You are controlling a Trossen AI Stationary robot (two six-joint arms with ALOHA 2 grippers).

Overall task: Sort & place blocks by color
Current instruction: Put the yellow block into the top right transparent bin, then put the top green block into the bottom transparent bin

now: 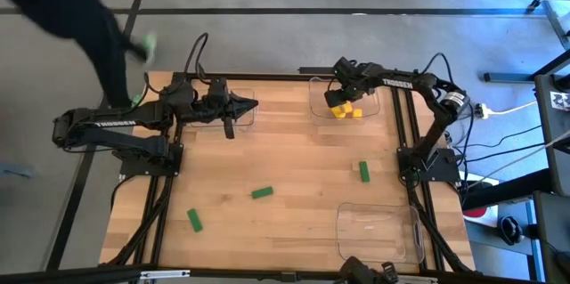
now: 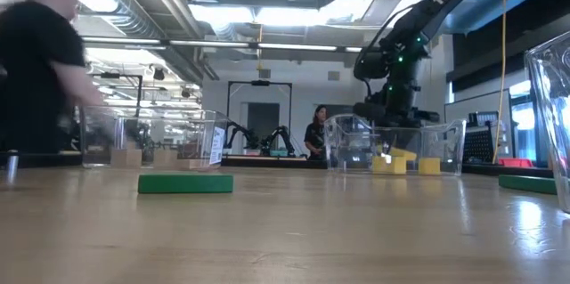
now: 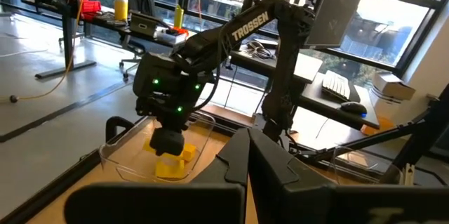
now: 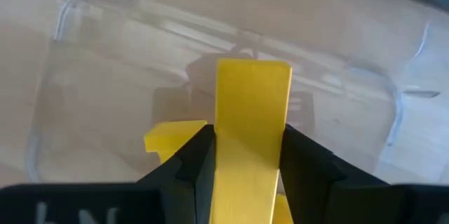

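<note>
My right gripper [image 1: 337, 99] [image 4: 245, 155] is shut on a yellow bar [image 4: 251, 122] over the far right clear tray [image 1: 385, 106]. Other yellow blocks [image 1: 349, 112] [image 2: 429, 166] lie on that tray's floor. My left gripper [image 1: 253, 103] [image 3: 249, 155] waits shut, touching nothing, above the far left clear tray [image 2: 151, 137]. In the low view, tan blocks [image 2: 125, 156] rest on the floor of that tray. Three green blocks lie flat on the table [image 1: 262, 193], [image 1: 194, 221], [image 1: 364, 171]. My right gripper pinches the yellow bar between its two fingers [image 4: 200, 157], one on each long side [image 4: 224, 136]. The fingers point down into the tray and lie along the bar, whose free end [image 4: 252, 73] sticks out past the fingertips. Whether that end touches the tray floor cannot be told.
A third clear tray [image 1: 378, 231] sits at the near right of the table. A person in dark clothes [image 1: 89, 26] moves by the far left corner. Open tabletop lies in the middle, between the green blocks.
</note>
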